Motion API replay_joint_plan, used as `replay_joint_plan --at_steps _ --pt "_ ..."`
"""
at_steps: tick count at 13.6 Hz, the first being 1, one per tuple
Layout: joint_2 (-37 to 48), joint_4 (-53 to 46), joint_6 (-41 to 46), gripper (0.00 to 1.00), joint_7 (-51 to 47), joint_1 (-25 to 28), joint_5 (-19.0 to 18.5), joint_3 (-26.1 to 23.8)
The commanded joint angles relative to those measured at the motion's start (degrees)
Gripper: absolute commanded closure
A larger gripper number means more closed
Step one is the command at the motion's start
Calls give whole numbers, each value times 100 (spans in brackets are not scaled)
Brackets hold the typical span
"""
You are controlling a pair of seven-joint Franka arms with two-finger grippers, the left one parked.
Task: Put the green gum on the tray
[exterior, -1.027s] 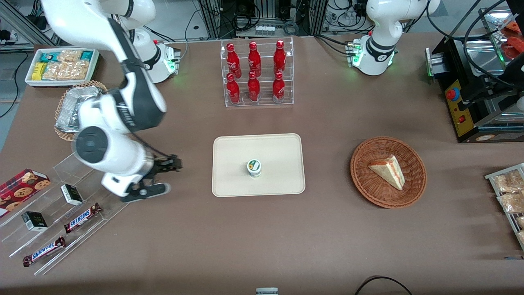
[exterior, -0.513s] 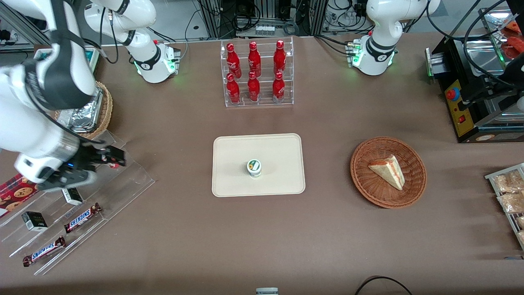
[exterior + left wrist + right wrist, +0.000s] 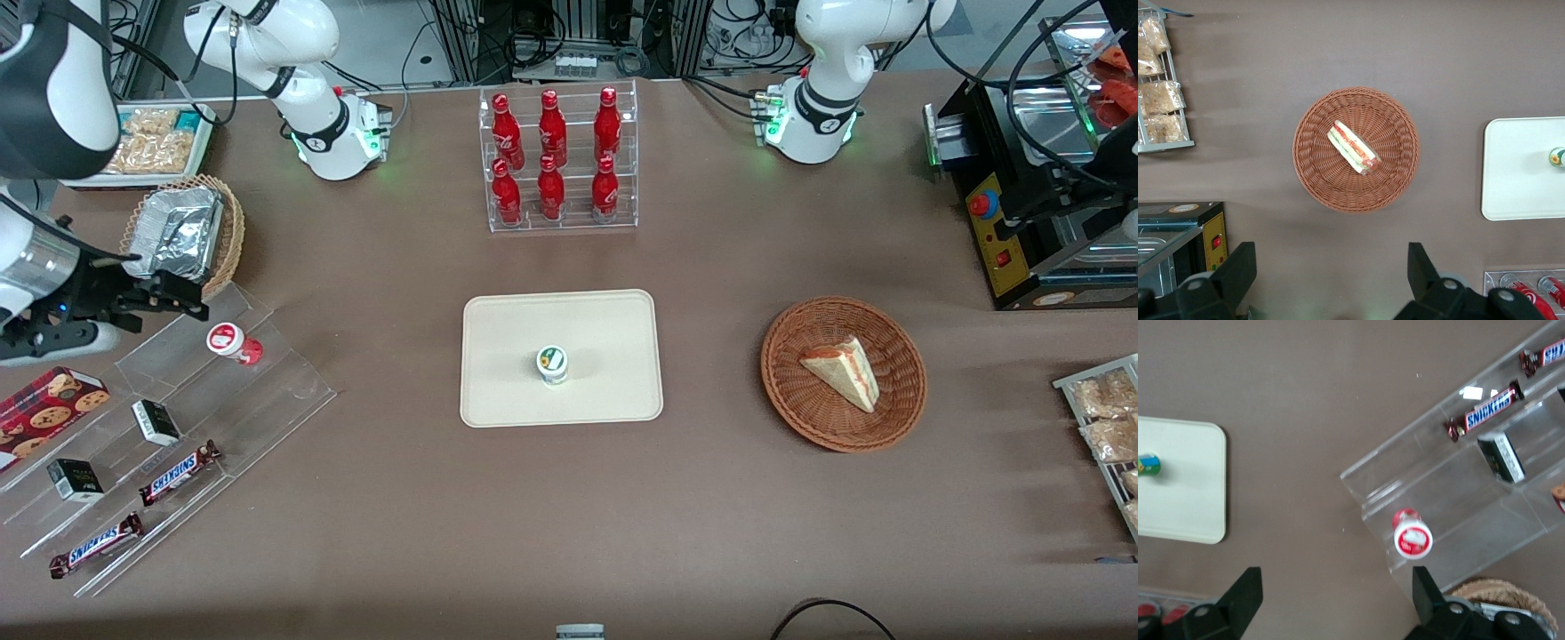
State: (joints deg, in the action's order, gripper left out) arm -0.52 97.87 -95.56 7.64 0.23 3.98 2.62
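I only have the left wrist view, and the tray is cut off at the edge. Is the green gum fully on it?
Observer: Yes. In the front view the green gum stands upright near the middle of the tray.
Operator: Where is the gripper?
Observer: The gripper hangs at the working arm's end of the table, above the clear stepped stand.
Operator: Holding anything?
Observer: No. The right wrist view shows it open and empty.

The right arm reaches down at the front view's nine o'clock edge, its gripper (image 3: 169,298) empty, fingers spread apart.
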Motion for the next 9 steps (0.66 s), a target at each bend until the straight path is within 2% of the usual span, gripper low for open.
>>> replay_joint_plan --at_steps 1,4,9 --pt "315 109 344 0 -113 -5 -47 203" --pt "325 30 477 0 -236 21 -476 204" --pt "377 -5 538 0 -324 30 -486 195"
